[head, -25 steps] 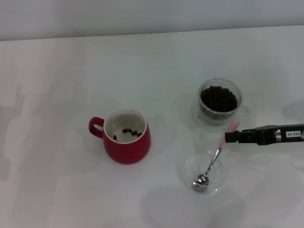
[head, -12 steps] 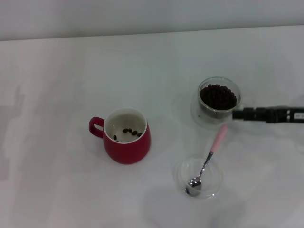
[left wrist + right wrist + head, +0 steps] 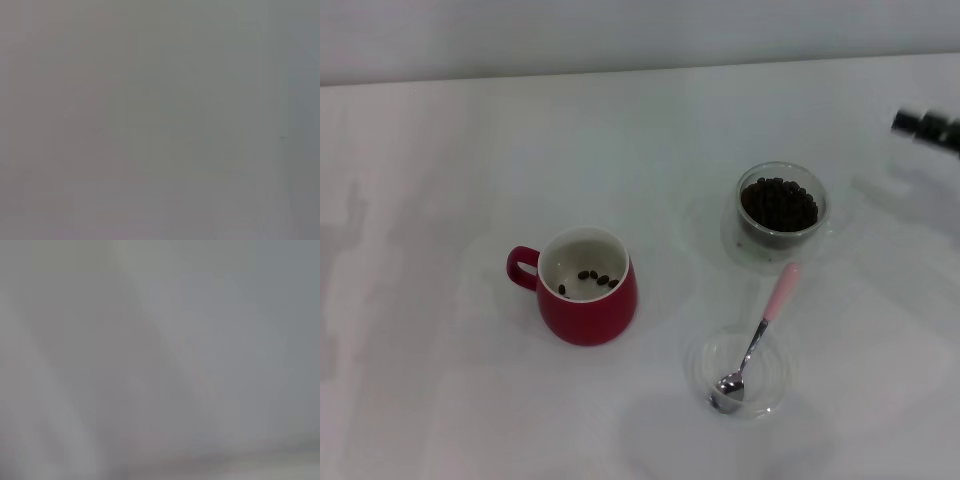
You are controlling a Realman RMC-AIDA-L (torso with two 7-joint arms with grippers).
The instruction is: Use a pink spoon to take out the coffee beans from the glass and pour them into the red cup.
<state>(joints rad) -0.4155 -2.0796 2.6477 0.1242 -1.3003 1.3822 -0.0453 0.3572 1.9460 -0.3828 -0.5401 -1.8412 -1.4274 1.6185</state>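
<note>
Resting bowl-down in the shallow glass dish (image 3: 740,372), the pink spoon (image 3: 761,335) leans on the rim, handle angled toward the glass (image 3: 781,214) of coffee beans (image 3: 779,204), parked for an easy regrasp. Well clear of everything, right gripper (image 3: 927,127) at the far edge, fingers blurred, spread or pressed together impossible to tell. Farther still from those fingers, red cup (image 3: 586,286) holding a few beans; left gripper nowhere seen.

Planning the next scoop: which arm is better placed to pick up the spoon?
Probably the right. The spoon rests in the small dish on the robot's right, and the right gripper shows at that edge of the head view. The left arm is not in view.
</note>
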